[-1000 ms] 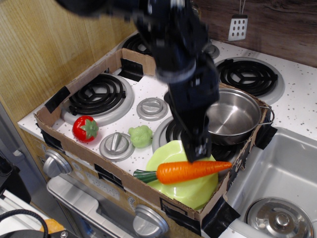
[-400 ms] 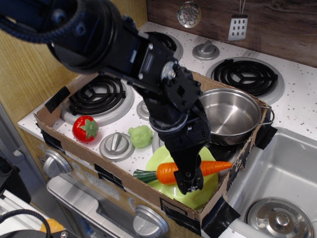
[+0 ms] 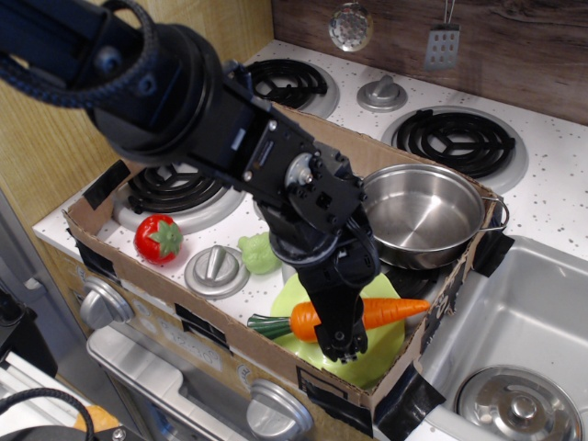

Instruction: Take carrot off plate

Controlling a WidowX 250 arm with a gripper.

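The orange carrot (image 3: 390,311) lies across the lime-green plate (image 3: 386,347) at the front right of the cardboard tray, its dark green stem (image 3: 268,325) pointing left over the plate's rim. My black gripper (image 3: 340,344) reaches down over the carrot's middle, fingertips at its near side just above the plate. The arm hides the carrot's middle and much of the plate. I cannot tell whether the jaws are open or closed on the carrot.
A steel pot (image 3: 424,213) stands just behind the plate. A red strawberry (image 3: 157,238) and a pale green toy vegetable (image 3: 258,252) sit to the left among stove knobs (image 3: 214,271). The cardboard tray wall (image 3: 230,335) runs along the front. A sink (image 3: 524,340) lies to the right.
The arm has come down over the carrot. In the last half second the gripper shifted slightly left; the carrot barely moved.
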